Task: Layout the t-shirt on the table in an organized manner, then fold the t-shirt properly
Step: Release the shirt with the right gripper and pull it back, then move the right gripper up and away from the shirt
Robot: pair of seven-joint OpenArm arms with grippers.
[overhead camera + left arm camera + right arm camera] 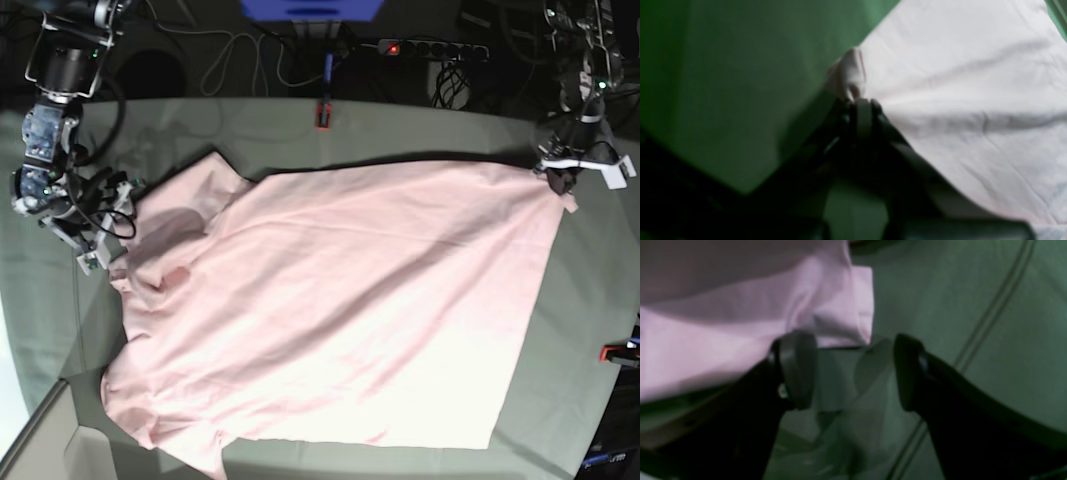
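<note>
The pale pink t-shirt lies spread out, plain side up, across the grey-green table. At the far right corner of the shirt, my left gripper is shut on a bunched bit of hem; the left wrist view shows that pinch with the t-shirt stretching away over the table. My right gripper stands at the shirt's left edge by a sleeve. In the right wrist view the right gripper is open, the sleeve hem of the t-shirt between its fingertips.
A red-orange clamp sits on the table's back edge and another at its right edge. A power strip and cables lie behind the table. A line runs across the table by the right gripper.
</note>
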